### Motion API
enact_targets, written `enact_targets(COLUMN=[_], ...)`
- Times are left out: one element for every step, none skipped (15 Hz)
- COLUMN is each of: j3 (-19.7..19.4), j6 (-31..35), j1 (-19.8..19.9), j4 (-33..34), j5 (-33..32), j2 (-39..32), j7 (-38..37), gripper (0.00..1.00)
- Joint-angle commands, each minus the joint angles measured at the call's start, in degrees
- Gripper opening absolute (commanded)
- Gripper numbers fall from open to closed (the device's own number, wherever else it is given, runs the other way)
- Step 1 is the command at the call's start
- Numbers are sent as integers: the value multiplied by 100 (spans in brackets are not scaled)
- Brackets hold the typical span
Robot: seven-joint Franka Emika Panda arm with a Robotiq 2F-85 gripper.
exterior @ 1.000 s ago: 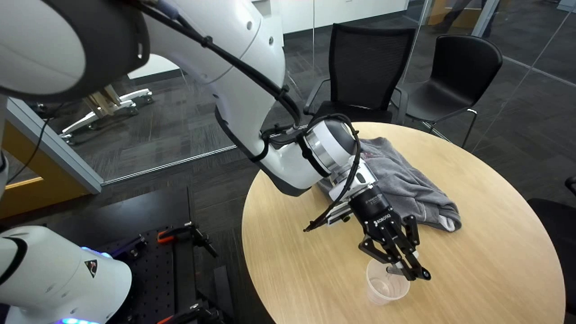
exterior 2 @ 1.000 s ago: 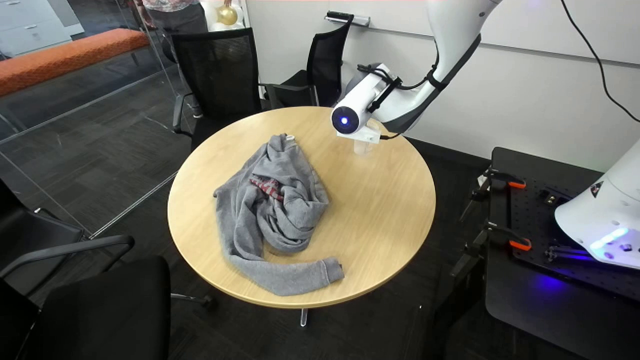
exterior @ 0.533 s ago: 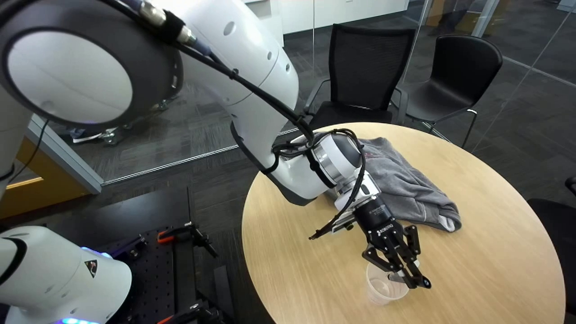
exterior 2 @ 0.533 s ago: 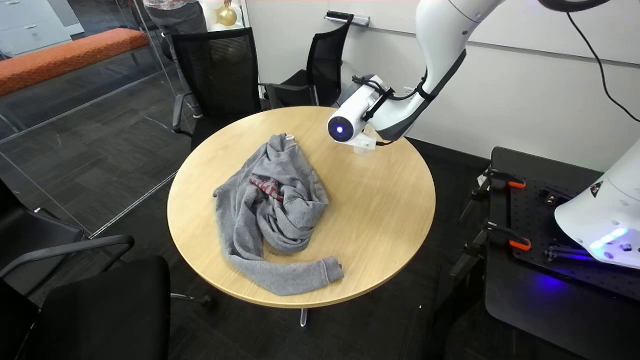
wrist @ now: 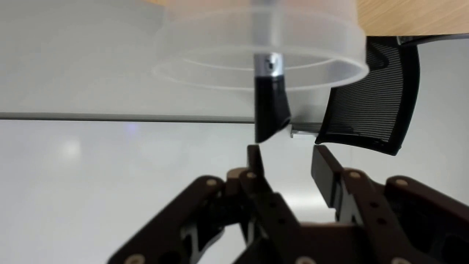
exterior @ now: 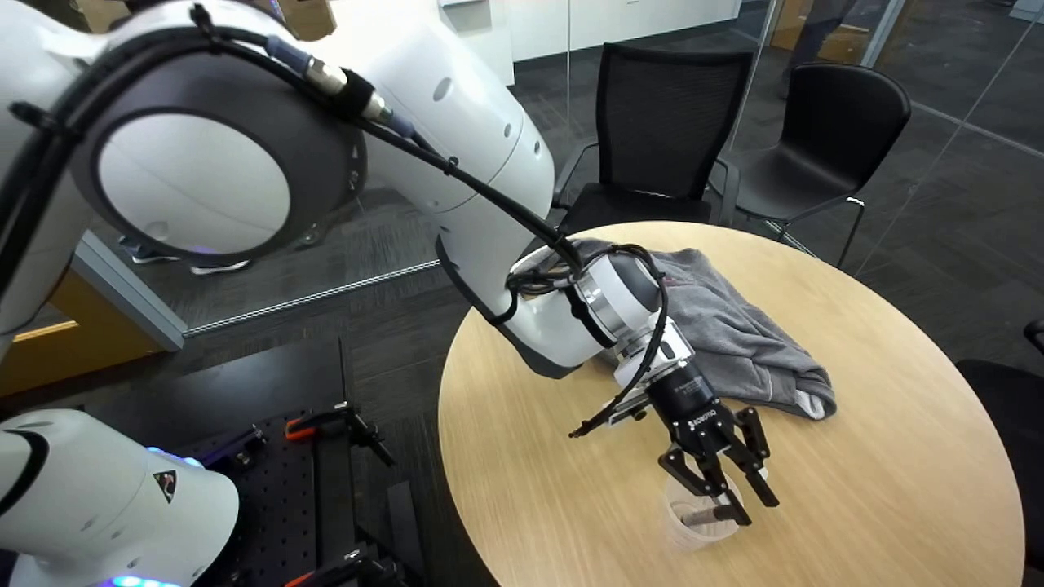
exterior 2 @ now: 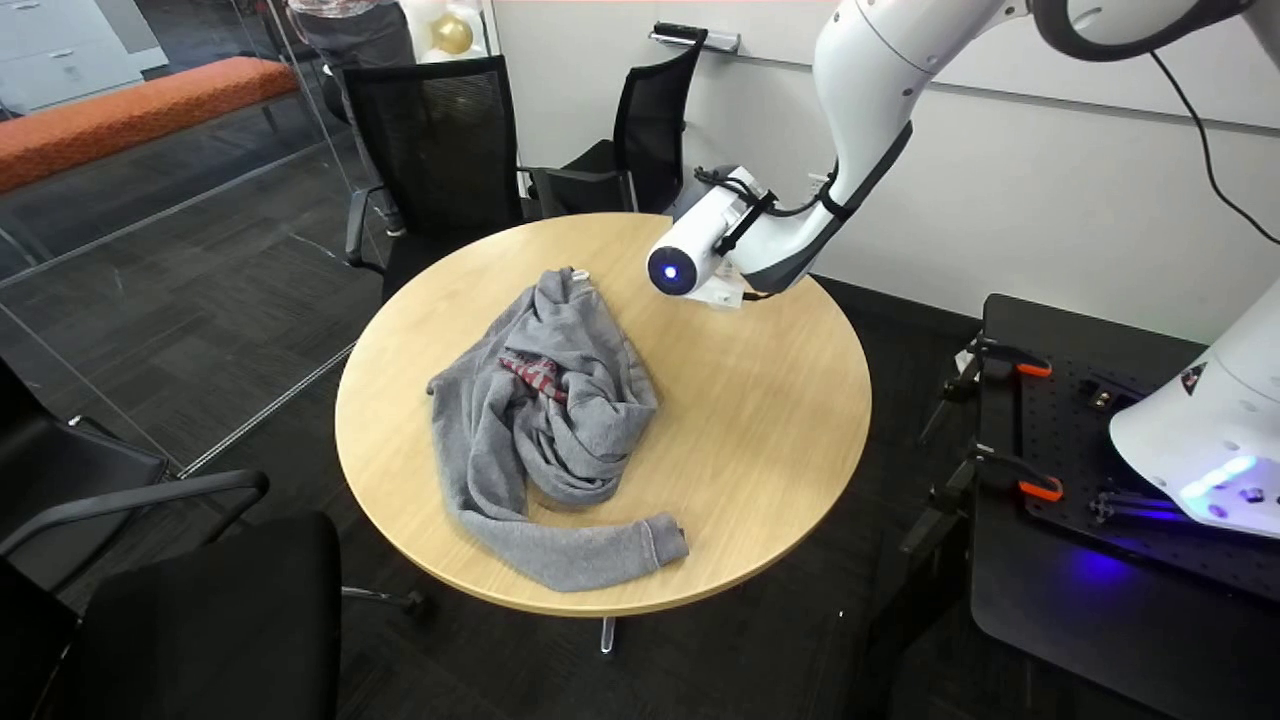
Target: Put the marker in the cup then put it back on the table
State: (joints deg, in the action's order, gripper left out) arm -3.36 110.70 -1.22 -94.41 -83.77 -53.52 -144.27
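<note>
The fingers [wrist: 326,176] now stand partway apart, no longer gripping anything, and the marker [wrist: 269,101] leans in the cup [wrist: 315,40], dark end poking past the rim, so the first half looks done and its return to the surface [exterior: 563,481] remains ahead.
</note>
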Motion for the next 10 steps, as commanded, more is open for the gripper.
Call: enact_targets(j3=[40, 41, 40, 44, 45, 50, 52, 56, 60, 66], j6=[-158, -152, -163, -161, -161, -155, -146, -129, -118, -109], j1=[-18, -26, -40, -52, -68, -80, -100, -118, -141, -164], j4=[150, 118, 75, 13, -84, -141, -226, -302, -390, -479], j5=[61, 54, 53, 49, 42, 39, 22, 5, -11, -31], j2=[-50, -19, 23, 80, 170, 230, 324, 415, 518, 628], j7=[81, 52, 11, -20, -77, -108, -153, -186, -236, -272], gripper=[74, 81, 88, 96, 100, 100, 100, 100, 100, 100])
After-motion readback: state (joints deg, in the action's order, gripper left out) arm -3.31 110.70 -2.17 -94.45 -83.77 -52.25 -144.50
